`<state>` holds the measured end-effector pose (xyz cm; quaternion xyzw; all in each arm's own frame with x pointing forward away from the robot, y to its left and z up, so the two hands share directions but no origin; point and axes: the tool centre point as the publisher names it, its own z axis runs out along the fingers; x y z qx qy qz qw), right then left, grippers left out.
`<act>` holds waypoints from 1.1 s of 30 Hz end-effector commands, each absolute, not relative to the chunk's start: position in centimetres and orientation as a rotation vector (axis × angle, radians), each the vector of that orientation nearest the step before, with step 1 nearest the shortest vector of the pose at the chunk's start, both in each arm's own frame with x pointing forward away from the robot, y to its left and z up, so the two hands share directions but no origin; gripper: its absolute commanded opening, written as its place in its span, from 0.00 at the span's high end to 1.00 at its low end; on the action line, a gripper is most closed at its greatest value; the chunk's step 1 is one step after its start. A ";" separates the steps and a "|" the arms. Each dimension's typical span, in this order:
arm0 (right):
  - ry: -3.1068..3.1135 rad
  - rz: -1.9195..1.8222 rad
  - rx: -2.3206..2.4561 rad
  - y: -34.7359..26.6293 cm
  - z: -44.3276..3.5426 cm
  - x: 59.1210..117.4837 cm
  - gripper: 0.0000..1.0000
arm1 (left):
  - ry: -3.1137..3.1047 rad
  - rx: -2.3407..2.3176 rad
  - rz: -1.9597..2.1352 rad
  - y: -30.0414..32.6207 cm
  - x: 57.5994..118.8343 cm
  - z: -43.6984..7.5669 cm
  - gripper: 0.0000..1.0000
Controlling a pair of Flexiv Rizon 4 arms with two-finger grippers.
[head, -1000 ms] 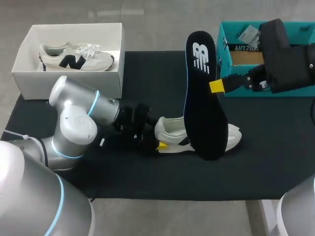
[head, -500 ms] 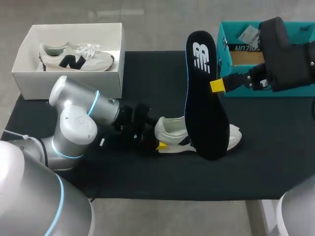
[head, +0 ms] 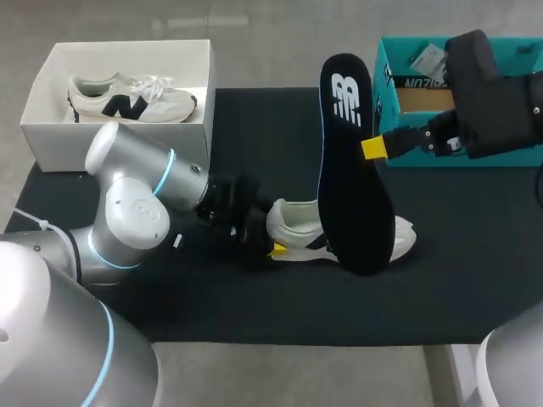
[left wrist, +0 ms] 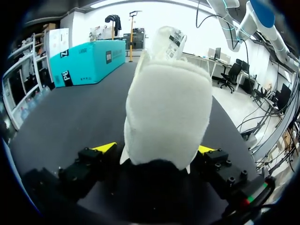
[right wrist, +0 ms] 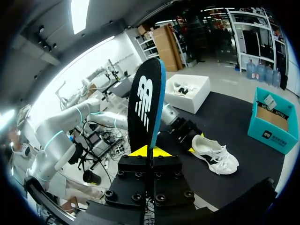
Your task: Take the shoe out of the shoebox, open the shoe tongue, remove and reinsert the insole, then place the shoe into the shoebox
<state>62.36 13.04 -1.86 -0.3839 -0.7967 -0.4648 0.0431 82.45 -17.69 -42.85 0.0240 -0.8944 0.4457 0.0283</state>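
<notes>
My left arm (head: 136,203) is wearing rounded silver-grey shells, with light-blue rings glowing at the joints. My right arm (head: 492,93) is showing matte black near the wrist. My left gripper (left wrist: 157,150) and right gripper (right wrist: 150,151) are carrying blocky black finger mounts studded with dark screws, each ending in yellow tips.

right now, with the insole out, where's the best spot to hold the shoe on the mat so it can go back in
By the heel, coming in low from the heel end. The shoe sits upright, opening up, and the left pincer is shut across the heel's two sides. That likely leaves the opening free for the insole held above by the right pincer.
</notes>
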 end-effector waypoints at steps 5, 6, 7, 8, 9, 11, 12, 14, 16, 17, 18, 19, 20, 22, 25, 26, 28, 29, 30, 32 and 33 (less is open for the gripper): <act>-2.437 -1.414 -1.174 13.4 -1.8 62.7 1.00 | -2.817 0.037 1.252 -17.8 82.9 -41.4 0.00; -2.437 -1.414 -1.174 13.4 -1.8 62.7 1.00 | -2.824 0.037 1.243 -17.7 82.8 -41.2 0.00; -2.437 -1.414 -1.174 13.4 -1.8 62.7 1.00 | -2.827 0.032 1.230 -17.7 82.8 -41.1 0.00; -2.437 -1.414 -1.174 13.4 -1.8 62.7 1.00 | -2.831 0.024 1.222 -17.7 82.7 -40.8 0.00; -2.437 -1.414 -1.174 13.4 -1.8 62.7 1.00 | -2.832 0.023 1.222 -17.7 82.6 -40.6 0.00; -2.437 -1.414 -1.174 13.4 -1.8 62.7 1.00 | -2.867 0.018 1.155 -17.8 82.4 -40.0 0.00; -2.437 -1.414 -1.174 13.4 -1.8 62.7 1.00 | -2.879 0.015 1.127 -17.8 82.4 -39.6 0.00; -2.437 -1.414 -1.174 13.4 -1.8 62.7 1.00 | -2.914 0.028 1.045 -18.0 82.3 -38.8 0.00; -2.437 -1.414 -1.174 13.4 -1.8 62.7 1.00 | -2.954 0.026 0.953 -18.1 82.1 -37.8 0.00; -2.437 -1.414 -1.174 13.4 -1.8 62.7 1.00 | -2.983 0.021 0.890 -18.3 82.0 -37.3 0.00; -2.437 -1.414 -1.174 13.4 -1.8 62.7 1.00 | -2.995 0.026 0.850 -18.3 81.9 -36.8 0.00; -2.437 -1.414 -1.174 13.4 -1.8 62.7 1.00 | -3.023 0.027 0.782 -18.3 81.8 -36.4 0.00; -2.437 -1.414 -1.174 13.4 -1.8 62.7 1.00 | -3.041 0.030 0.733 -18.3 81.6 -36.1 0.00; -2.437 -1.414 -1.174 13.4 -1.8 62.7 1.00 | -3.055 0.044 0.660 -18.1 81.6 -35.6 0.00; -2.437 -1.414 -1.174 13.4 -1.8 62.7 1.00 | -3.074 0.063 0.545 -17.9 81.5 -35.4 0.00; -2.437 -1.414 -1.174 13.4 -1.8 62.7 1.00 | -3.079 0.076 0.527 -17.9 81.6 -35.4 0.00; -2.437 -1.414 -1.174 13.4 -1.8 62.7 1.00 | -3.079 0.106 0.519 -17.6 81.7 -35.5 0.00; -2.437 -1.414 -1.174 13.4 -1.8 62.7 1.00 | -3.083 0.119 0.493 -17.5 81.8 -35.5 0.00; -2.437 -1.414 -1.174 13.4 -1.8 62.7 1.00 | -3.088 0.123 0.475 -17.4 81.8 -35.5 0.00; -2.437 -1.414 -1.174 13.4 -1.8 62.7 1.00 | -3.094 0.142 0.424 -17.2 81.9 -35.7 0.00; -2.437 -1.414 -1.174 13.4 -1.8 62.7 1.00 | -3.101 0.148 0.400 -17.2 81.9 -35.7 0.00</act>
